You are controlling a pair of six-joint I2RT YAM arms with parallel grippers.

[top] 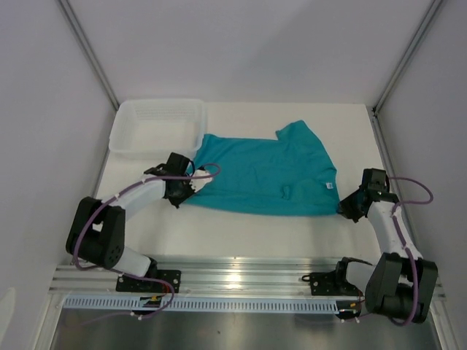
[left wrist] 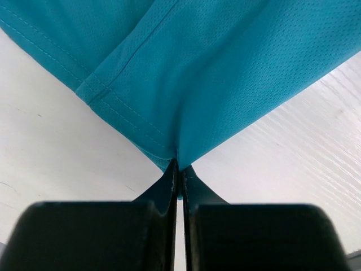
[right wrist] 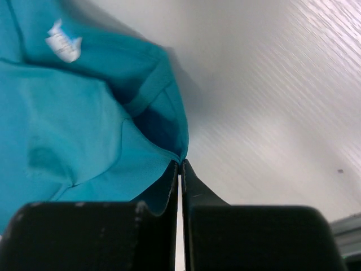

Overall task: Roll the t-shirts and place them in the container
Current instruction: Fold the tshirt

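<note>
Here the teal t-shirt [top: 263, 175] lies spread on the white desk [top: 241, 237], stretched between the two grippers; the left gripper [top: 191, 188] is clenched on one end of it, and in the left wrist view the jaws meet with a hemmed corner of cloth pinched at their tips; from that pinch the cloth fans out ahead of the gripper, its stitched hem running off to the left; the right gripper [top: 343, 208] is likewise clamped on the opposite end, a fold of cloth caught between its closed jaws; the small white neck label [top: 329, 185] sits just beside this gripper, ahead and to its left in the wrist view; a short sleeve [top: 295, 131] juts out on the far side of the shirt, away from both grippers; a white plastic basket [top: 157, 127] stands just beyond the left gripper, and whether the shirt's far corner touches its wall I cannot tell.
</note>
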